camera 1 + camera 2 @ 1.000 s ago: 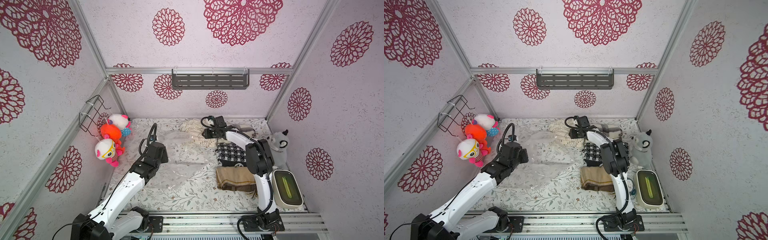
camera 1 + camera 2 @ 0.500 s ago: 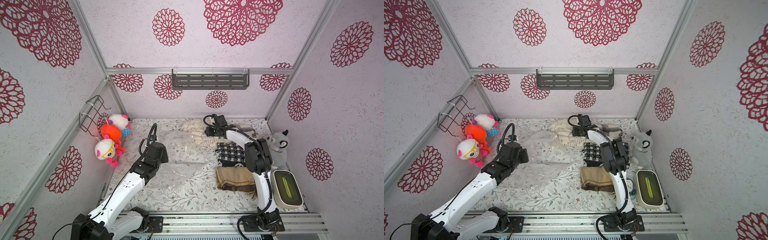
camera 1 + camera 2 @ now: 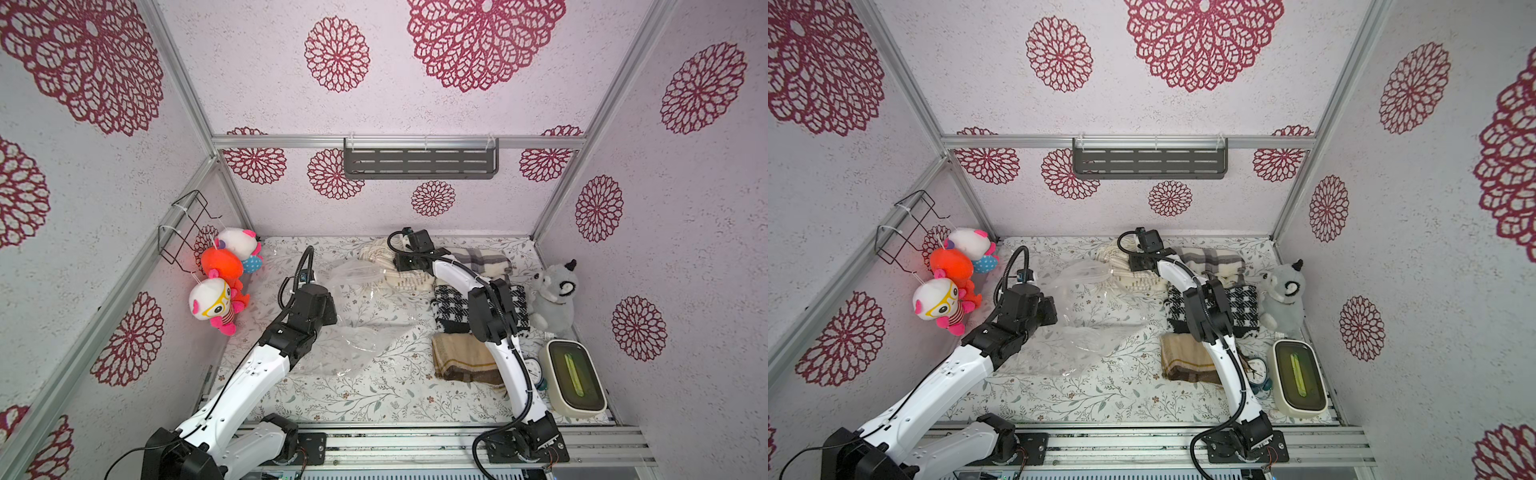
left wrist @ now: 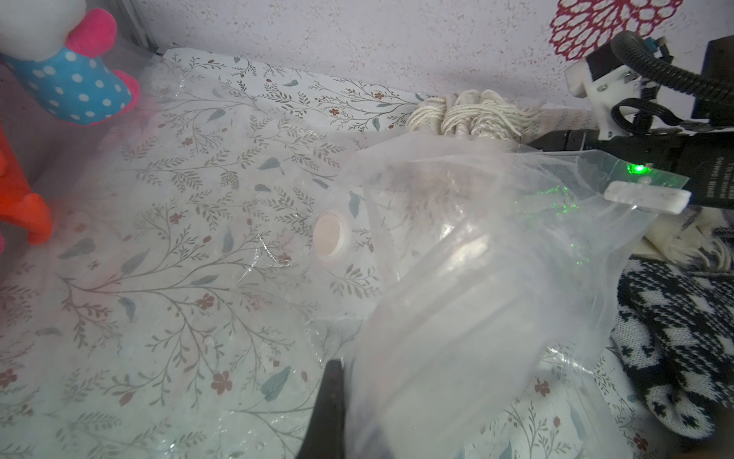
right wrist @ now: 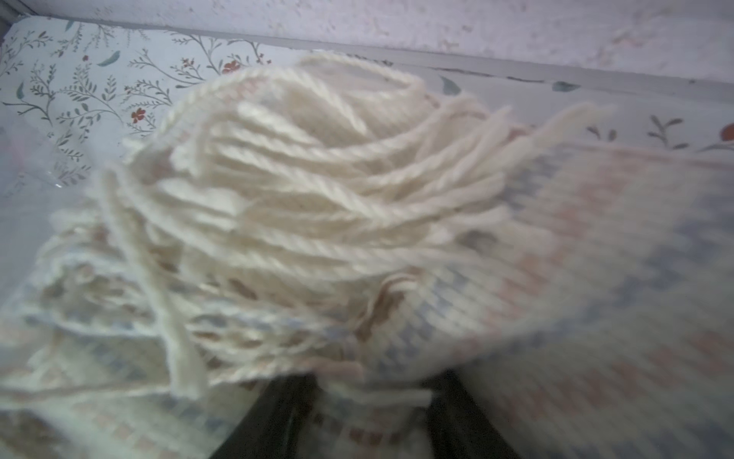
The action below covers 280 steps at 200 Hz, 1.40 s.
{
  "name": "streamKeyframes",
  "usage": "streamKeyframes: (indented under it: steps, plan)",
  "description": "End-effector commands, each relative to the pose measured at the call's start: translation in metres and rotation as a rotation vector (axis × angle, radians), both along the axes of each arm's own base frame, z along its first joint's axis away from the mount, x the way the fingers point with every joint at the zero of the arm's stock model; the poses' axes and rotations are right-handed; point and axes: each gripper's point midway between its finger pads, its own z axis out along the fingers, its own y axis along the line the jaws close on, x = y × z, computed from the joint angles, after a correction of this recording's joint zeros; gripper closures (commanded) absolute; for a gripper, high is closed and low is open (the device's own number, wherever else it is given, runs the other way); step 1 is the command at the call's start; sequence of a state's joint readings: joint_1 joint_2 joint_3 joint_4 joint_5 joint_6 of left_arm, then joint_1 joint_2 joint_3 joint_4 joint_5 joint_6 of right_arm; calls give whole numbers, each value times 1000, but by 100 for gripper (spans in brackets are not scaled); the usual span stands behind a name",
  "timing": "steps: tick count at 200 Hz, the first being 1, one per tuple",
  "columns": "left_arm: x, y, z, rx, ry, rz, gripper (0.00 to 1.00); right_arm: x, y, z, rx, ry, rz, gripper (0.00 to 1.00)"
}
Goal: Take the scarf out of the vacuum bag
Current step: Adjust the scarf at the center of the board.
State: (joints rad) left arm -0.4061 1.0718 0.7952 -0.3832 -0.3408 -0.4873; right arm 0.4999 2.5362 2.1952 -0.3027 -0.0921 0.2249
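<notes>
Pins a gathered fold of the vacuum bag (image 3: 365, 332) between the left fingers (image 4: 326, 409), pressed tight together on the plastic, most likely to hold this part of the bag up above the table (image 3: 374, 401) and stop it from sliding along with any pull. Shows, in the left wrist view, the crinkly mouth puffed up and gaping toward the back wall, with the round white valve cap (image 4: 329, 238) lying flat on the bag's face beside it. Reaches with the right arm to the far end of the bag, right fingers (image 5: 274, 417) about half spread and seemingly clamped on a thick fold of the scarf (image 5: 317, 190), cream fringe bunched just ahead of them and raised off the cloth, a sensible hold for drawing the knit away from the opening. Places the scarf at the back of the table in both top views, touching the bag's mouth and largely outside the plastic by the look of it, though hard to call quite clear of the rim. Sets the scarf well apart from the left fingers, with most of the bag between, and just beside a black-and-white checked scarf (image 3: 451, 309) lying under the right arm.
</notes>
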Motion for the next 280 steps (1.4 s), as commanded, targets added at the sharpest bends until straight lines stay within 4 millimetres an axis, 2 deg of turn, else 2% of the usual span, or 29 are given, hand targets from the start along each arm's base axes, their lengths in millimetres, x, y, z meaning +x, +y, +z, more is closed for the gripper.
streamKeyframes:
  steps: [1, 17, 42, 63, 81, 114, 132, 139, 152, 177, 187, 201, 219, 253, 280]
  plan:
    - [-3, -3, 4, -25, -24, -13, 100, -35, 31, -17, 12, 89, 121, 48]
    - [-3, -4, 7, -33, -31, -18, 100, -31, 21, 0, 0, 53, 94, 48]
    - [-3, -9, 9, -46, -33, -35, 100, -27, 8, 45, -12, -21, 61, 47]
    - [-4, -10, 8, -47, -34, -36, 100, -24, -16, 70, -42, -52, 3, 47]
    - [-5, -10, 6, -47, -31, -36, 100, -21, -41, 71, -52, -38, -40, 47]
    - [-8, -8, 7, -45, -35, -32, 100, -24, -79, 49, -52, 8, -100, 47]
    - [-9, -9, 8, -46, -36, -36, 100, -25, -97, 43, -51, 11, -134, 47]
    - [-9, -9, 9, -49, -39, -38, 100, -26, -100, 43, -40, 12, -132, 47]
    - [-10, -10, 10, -49, -41, -39, 100, -28, -100, 54, -24, -12, -119, 48]
    - [-8, -12, 13, -51, -48, -42, 100, -43, -73, 98, 44, -97, 3, 48]
    - [-8, -12, 14, -51, -48, -41, 100, -50, -68, 114, 48, -128, 18, 48]
    - [-8, -13, 14, -51, -49, -44, 100, -60, -71, 136, 68, -166, 9, 47]
    - [-8, -13, 14, -47, -50, -42, 100, -60, -96, 151, 63, -194, -75, 47]
    - [-8, -20, 15, -53, -54, -65, 100, -38, -164, 140, 26, -168, -233, 53]
    - [-7, -23, 15, -52, -58, -71, 100, -28, -194, 114, -28, -135, -298, 58]
